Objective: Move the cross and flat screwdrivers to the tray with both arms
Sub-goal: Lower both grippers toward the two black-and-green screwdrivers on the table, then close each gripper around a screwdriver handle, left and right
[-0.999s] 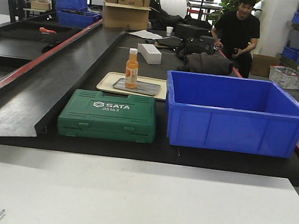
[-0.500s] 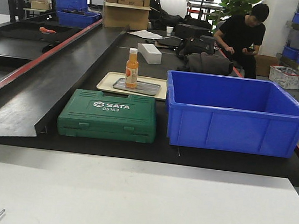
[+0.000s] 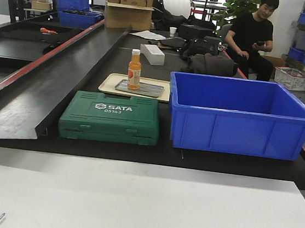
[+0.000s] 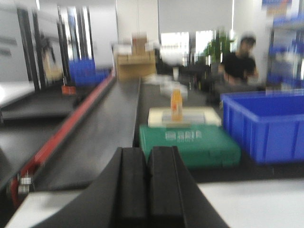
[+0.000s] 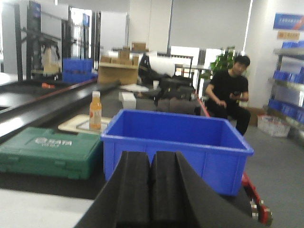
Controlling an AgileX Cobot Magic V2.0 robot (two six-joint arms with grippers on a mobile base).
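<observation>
Beyond white table [image 3: 142, 201], grey tray [image 3: 151, 90] was seen bearing a bottle [image 3: 135, 69]; left fingers [image 4: 133, 185] and right fingers [image 5: 134, 185] were pressed together.

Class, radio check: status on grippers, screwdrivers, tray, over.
Left gripper shut, empty. Right gripper shut, empty. Screwdrivers not clearly seen. Bottle standing on grey tray.

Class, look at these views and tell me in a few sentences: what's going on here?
Nothing is being handled right now. The left gripper and right gripper are both shut and empty, facing the belt. On it sit a closed green toolbox, a blue bin and the grey tray, which lies on a beige tray with a bottle standing on it. No screwdriver is clearly in view.
</observation>
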